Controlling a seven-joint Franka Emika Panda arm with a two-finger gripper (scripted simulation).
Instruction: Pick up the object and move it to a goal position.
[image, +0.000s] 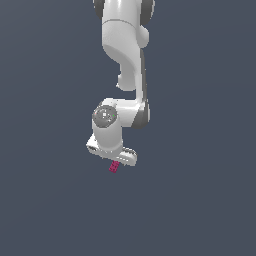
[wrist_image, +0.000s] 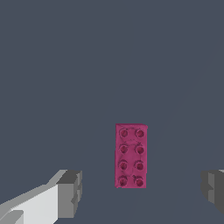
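- The magenta brick (wrist_image: 131, 155) lies flat on the grey worktop (wrist_image: 87, 65), studs up, directly under the arm's wrist; in the exterior view the brick (image: 114, 167) peeks out just beneath the white pincer (image: 117, 161), at about 6 o'clock from the hand body.
- In the wrist view the brick sits in the gap between the two fingertips (wrist_image: 70, 192), slightly nearer the left one than the right one, touching neither.
- Its long axis runs 12 to 6 o'clock in that picture, crosswise to the line joining the fingertips, so the jaws stand ready to close on its long sides, across its narrow width.
- The pincer (wrist_image: 142, 190) is spread wide and holds nothing.
- The arm hangs nearly straight down from the top of the exterior view, wrist bent so the hand points at the worktop.
- Judged from this, a plain descent and a squeeze come next; how high the fingertips are above the brick cannot be told.
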